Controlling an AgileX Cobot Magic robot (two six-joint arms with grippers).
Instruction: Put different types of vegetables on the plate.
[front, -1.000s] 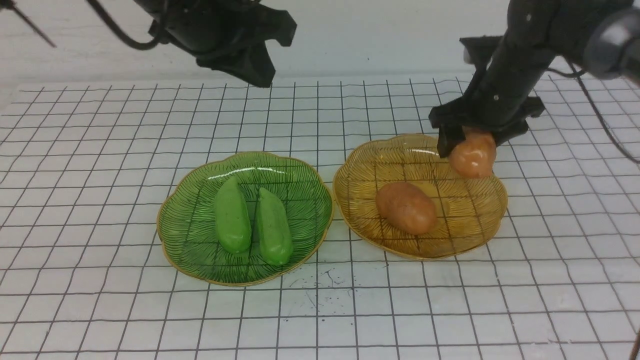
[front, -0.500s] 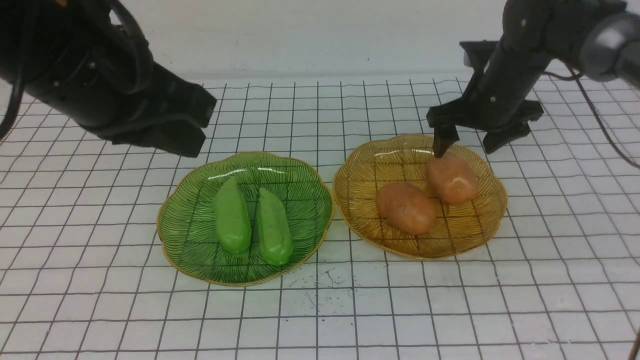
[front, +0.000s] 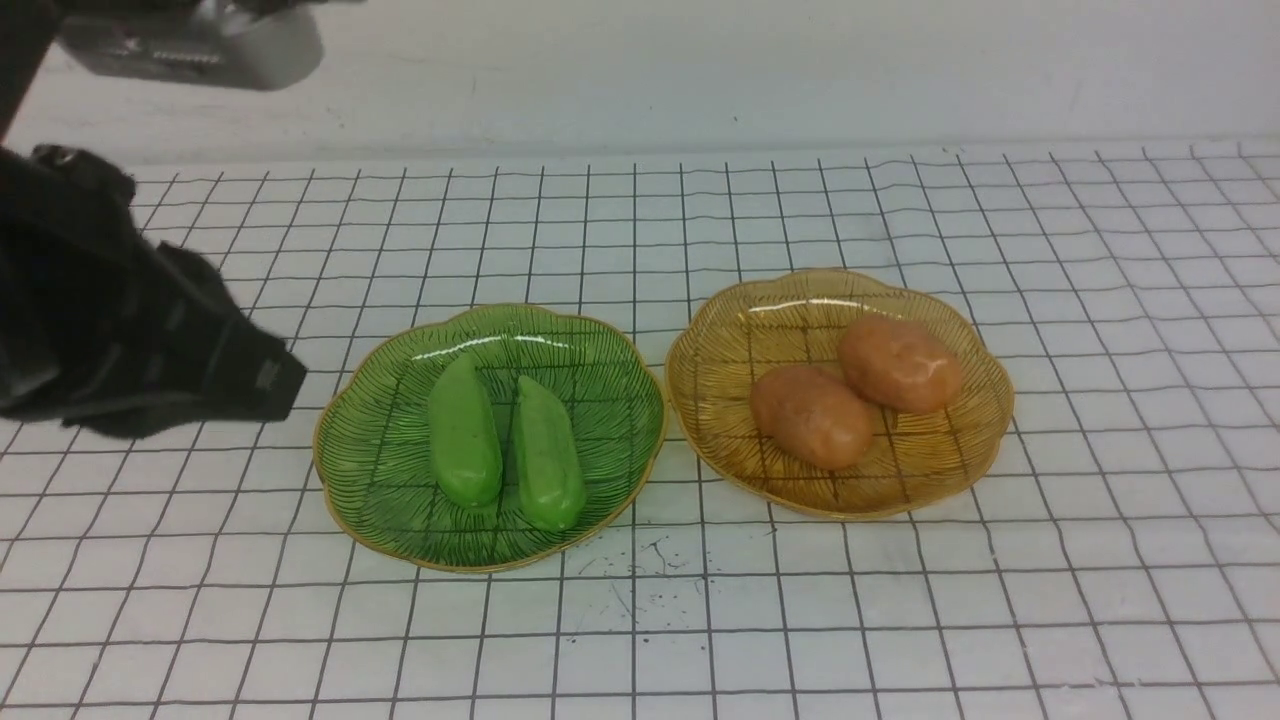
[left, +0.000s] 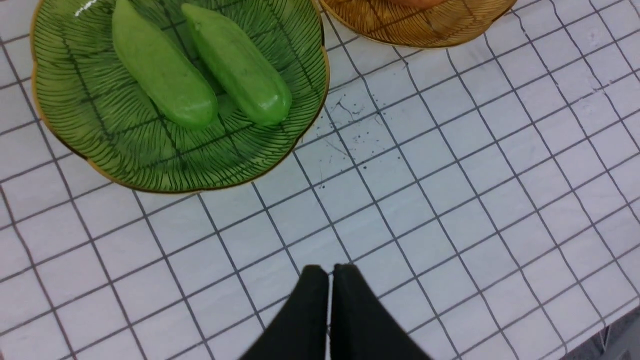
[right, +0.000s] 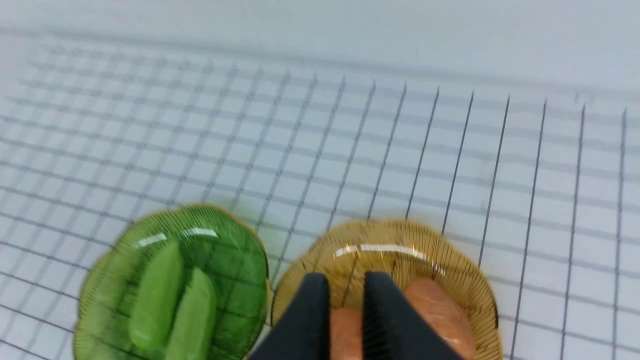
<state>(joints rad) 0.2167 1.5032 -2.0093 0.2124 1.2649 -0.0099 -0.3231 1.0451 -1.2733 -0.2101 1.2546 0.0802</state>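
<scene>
Centre-left of frame, green pods (front: 464, 432) on green plate (front: 380, 505); centre-right, potatoes (front: 810, 415) on amber plate (front: 945, 475) | left claw (left: 330, 272) together; right claw (right: 346, 280) slightly apart; both empty | placing looks finished; next: keep clear of bench (front: 640, 640)

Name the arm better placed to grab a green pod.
Probably left: the left gripper, shut, hangs beside the green plate with the pods; the right gripper faces the potatoes.

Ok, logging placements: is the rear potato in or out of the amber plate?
In. The rear potato lies inside the amber plate, beside the other potato.
</scene>
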